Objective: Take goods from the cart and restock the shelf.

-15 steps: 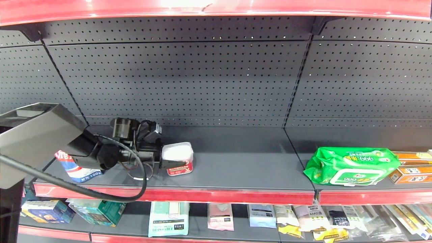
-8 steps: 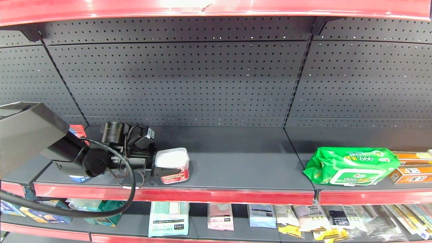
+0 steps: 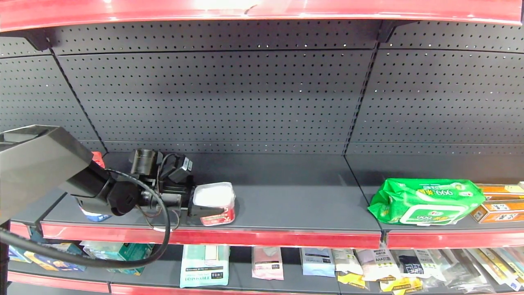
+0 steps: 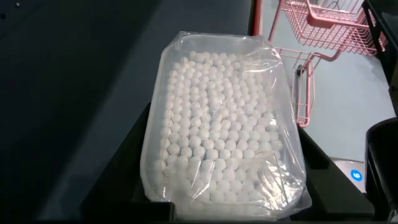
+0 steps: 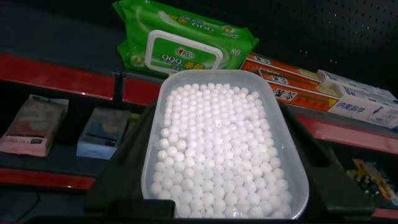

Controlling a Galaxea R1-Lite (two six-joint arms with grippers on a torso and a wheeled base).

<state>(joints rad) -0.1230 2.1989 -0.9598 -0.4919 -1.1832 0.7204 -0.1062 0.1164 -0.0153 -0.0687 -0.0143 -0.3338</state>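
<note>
The left gripper (image 3: 209,204) was clamped on a tub (image 3: 215,196) of small white beads, its black fingers (image 4: 127,171) pressed against the two long sides. We saw a clear film stretched over the top of the tub and a red label round its wall. The tub was at the front of the grey shelf (image 3: 294,205), in its left section, close to the red edge strip. It was tipped a little, so that its top faced partly forward. We could not tell whether its base touched the board. Behind the left arm, on the same shelf, stood a blue and white bag (image 3: 93,213). A dark pegboard (image 3: 229,98) formed the back wall above the shelf. In the left wrist view a pink cart (image 4: 329,31) stood on the floor past the far end of the tub. The right gripper (image 5: 221,149) pinched a second tub (image 5: 217,124) of the same white beads, with a black finger along each long side; this one had no film that we could make out. A green pack of wipes (image 3: 425,200) lay flat in the right section of the shelf, well apart from the first tub. Orange boxes (image 3: 497,207) lay just beside the pack, and a white box (image 5: 360,102) lay next to those. On the level below we saw a row of flat packets (image 3: 268,262).
</note>
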